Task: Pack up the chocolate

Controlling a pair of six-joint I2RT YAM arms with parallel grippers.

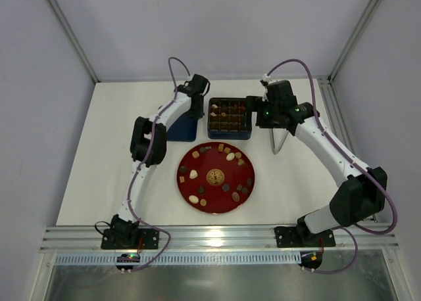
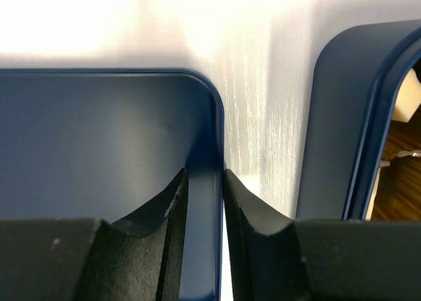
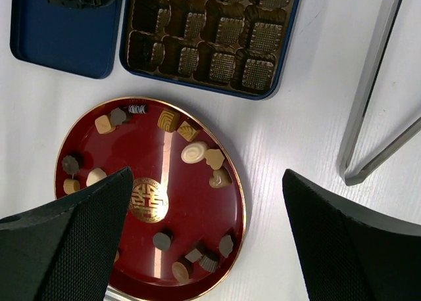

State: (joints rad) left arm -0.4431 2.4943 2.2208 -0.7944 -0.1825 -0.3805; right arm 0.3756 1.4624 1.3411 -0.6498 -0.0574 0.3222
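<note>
Chocolate [image 3: 194,152]: about twenty pieces, dark, tan and cream, scattered round the rim of the red plate [image 3: 191,229], centre of the top view. The plate's gold emblem is bare.
Blue tin [image 3: 284,58] with gridded insert is just above the plate; most cells visible in the right wrist view are empty. A couple of pale pieces sit in the row at the frame's top edge, cropped.
Blue lid [image 2: 99,150] lies open side up, left of the tin, close but apart.
Left tool [image 2: 205,176]: nearly closed, fingers pinching the lid's right wall, one inside and one outside.
Right tool [image 3: 205,176]: spread wide, holding nothing, above the plate.
Metal tongs [image 3: 368,117] lie on the white desk [image 1: 99,150], right of the tin.
</note>
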